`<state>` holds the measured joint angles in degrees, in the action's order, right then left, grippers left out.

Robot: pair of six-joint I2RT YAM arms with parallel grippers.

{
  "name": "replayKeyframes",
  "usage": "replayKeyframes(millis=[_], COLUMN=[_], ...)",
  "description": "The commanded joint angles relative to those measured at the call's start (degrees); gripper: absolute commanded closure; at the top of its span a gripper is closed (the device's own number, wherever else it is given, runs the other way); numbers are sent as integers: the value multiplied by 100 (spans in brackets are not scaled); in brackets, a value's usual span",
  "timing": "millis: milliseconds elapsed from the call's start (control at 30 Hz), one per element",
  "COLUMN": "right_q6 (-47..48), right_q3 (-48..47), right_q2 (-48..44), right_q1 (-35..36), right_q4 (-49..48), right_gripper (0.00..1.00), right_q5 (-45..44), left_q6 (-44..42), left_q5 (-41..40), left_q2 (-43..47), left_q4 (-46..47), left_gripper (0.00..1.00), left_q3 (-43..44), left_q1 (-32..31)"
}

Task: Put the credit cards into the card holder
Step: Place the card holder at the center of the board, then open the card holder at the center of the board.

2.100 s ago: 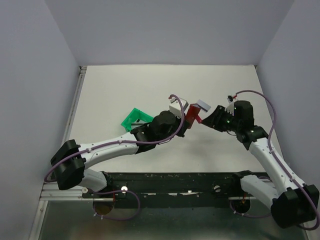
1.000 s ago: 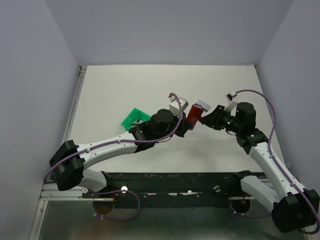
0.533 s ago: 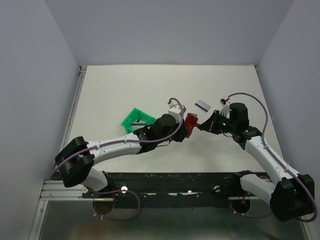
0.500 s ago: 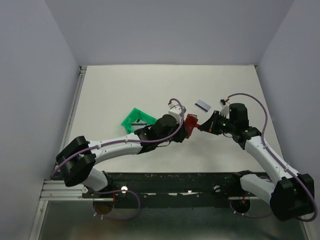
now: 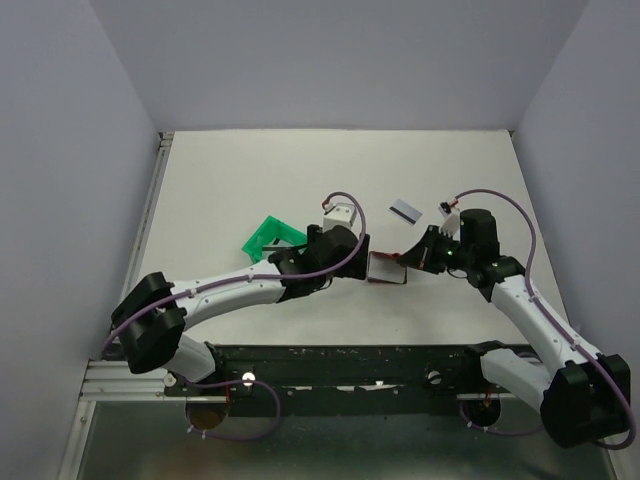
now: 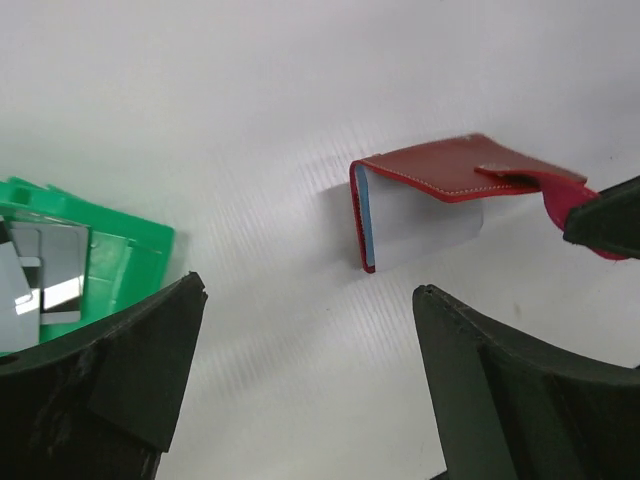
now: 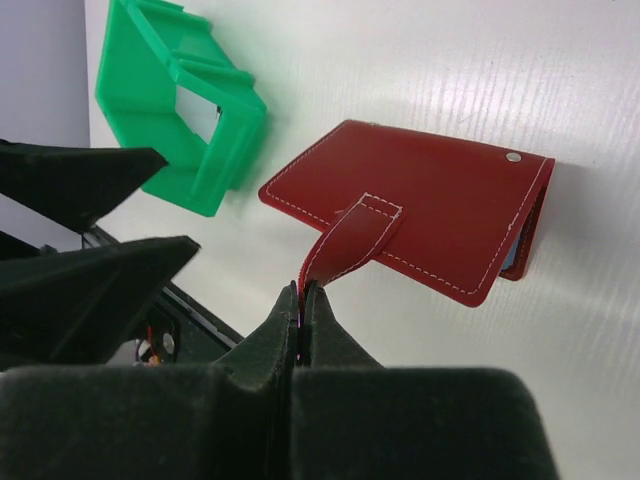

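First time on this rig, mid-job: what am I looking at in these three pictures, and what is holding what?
These are two robot arms, each ending in two fingers. The overhead picture looks down on the table. The other two pictures come from a camera on each wrist. On the table are a green tray with cards in it and one loose card; the red wallet is held up above the table. The right gripper is shut on the wallet's strap. The left gripper is open and holds nothing.

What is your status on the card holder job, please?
Left gripper open, holding nothing. Right gripper shut on card holder strap; holder in the air. One credit card loose nearby, more credit cards in green tray.
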<state>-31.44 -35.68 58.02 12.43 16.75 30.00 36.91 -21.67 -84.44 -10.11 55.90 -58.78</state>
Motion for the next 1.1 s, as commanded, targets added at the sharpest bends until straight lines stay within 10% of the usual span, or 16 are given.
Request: replayKeyframes(millis=[0, 433, 1067], right_q6=[-20, -327, -1627], right_q3=[-132, -931, -783], right_q2=[25, 78, 499], right_q1=[-3, 49, 1245], right_q4=[-32, 433, 216], right_gripper=[100, 100, 100], right_q5=[349, 1113, 1033], left_q6=[-52, -851, -931], left_q5=[-751, -119, -839], left_q2=[700, 1922, 2907], left_q4=[-116, 1185, 545], left_gripper=[1, 14, 4], left_q3=[-95, -817, -993], left_q1=[-1, 86, 227])
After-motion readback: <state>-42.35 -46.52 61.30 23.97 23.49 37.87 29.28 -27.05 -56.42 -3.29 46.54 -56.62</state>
